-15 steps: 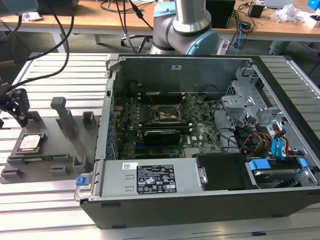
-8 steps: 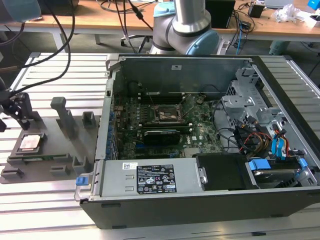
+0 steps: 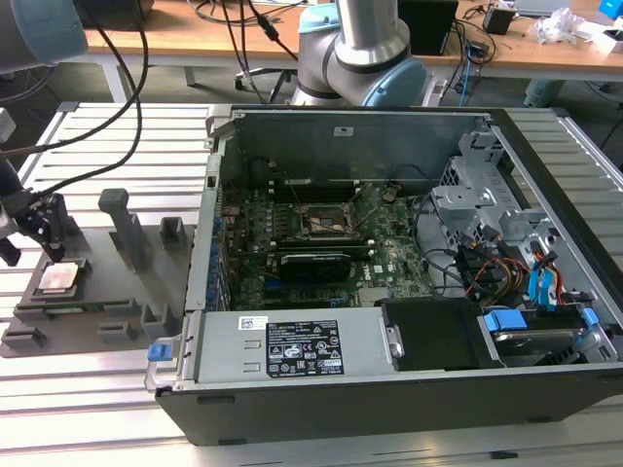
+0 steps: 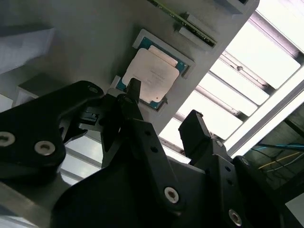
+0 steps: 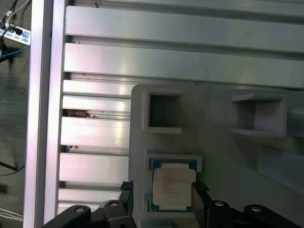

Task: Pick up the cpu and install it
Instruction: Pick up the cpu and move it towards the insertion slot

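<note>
The cpu (image 3: 58, 279) is a small silvery square chip lying flat in a recess of a grey holder plate (image 3: 107, 302) at the exterior view's left, outside the computer. My gripper (image 3: 44, 229) hangs just above it and stands open, with nothing between its black fingers. In the first wrist view the cpu (image 4: 152, 73) (image 5: 172, 185) lies beyond the fingertips (image 4: 133, 95) (image 5: 199, 194), which stand to either side of it without touching. The gripper (image 4: 164, 114) (image 5: 164, 194) is not yet centred over the chip. The motherboard's dark socket frame (image 3: 326, 222) sits inside the open case.
The open computer case (image 3: 389, 370) fills the middle and right, with a black expansion card (image 3: 313, 263), cables and drive cages (image 3: 487, 214) inside. Upright grey posts (image 3: 122, 224) rise from the holder plate near the gripper. Everything stands on a slotted aluminium table (image 3: 97, 409).
</note>
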